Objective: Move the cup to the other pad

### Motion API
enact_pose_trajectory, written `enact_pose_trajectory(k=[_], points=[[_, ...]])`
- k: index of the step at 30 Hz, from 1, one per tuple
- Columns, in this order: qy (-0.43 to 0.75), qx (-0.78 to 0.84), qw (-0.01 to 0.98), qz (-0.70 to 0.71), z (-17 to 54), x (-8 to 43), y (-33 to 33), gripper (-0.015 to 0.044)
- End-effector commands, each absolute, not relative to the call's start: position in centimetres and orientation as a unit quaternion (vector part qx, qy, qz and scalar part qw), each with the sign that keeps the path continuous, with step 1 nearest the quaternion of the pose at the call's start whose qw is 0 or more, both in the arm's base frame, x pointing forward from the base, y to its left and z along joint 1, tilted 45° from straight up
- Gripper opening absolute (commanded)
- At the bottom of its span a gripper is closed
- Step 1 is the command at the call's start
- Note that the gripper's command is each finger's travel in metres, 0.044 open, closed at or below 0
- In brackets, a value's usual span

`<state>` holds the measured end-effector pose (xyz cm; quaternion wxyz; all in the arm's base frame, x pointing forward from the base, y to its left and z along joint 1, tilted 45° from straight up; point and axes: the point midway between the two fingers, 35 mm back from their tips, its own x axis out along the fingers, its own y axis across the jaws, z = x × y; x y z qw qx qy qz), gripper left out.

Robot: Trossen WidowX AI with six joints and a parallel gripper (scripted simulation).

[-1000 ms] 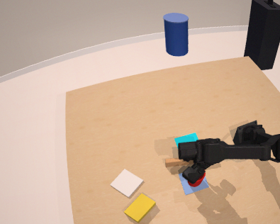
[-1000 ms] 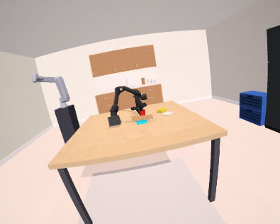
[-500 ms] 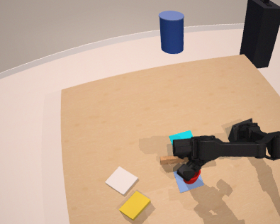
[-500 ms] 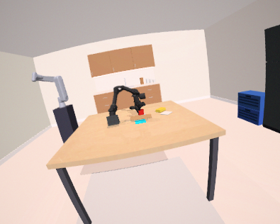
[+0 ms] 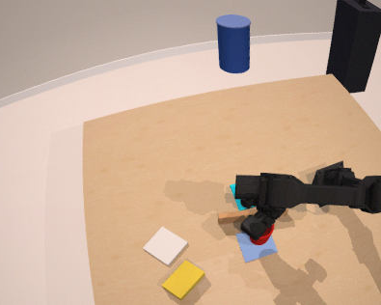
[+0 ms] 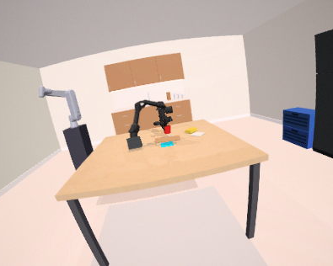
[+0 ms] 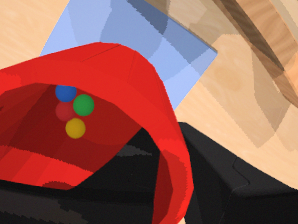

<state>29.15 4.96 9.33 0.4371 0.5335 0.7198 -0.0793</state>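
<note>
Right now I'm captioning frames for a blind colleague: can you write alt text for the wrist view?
A red cup fills the lower left, its wall clamped between the gripper's black fingers, with four marbles (blue, red, green, yellow) inside. Behind it lie a pale blue pad on the wooden table and a wooden bar.

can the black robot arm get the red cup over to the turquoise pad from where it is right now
Probably yes. The gripper is shut on the red cup's rim, and the turquoise pad lies close by. The low wooden bar lies between the pads, so the cup must be lifted over it.
</note>
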Motion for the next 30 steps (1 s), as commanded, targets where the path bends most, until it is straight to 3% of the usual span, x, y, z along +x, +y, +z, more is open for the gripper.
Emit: enact_pose_trajectory(k=[1,30], points=[[0.721,0.531,0.438,-0.078,10.0,29.2,4.2,0.0],[0.72,0.533,0.437,-0.079,9.7,29.2,2.8,0.0]])
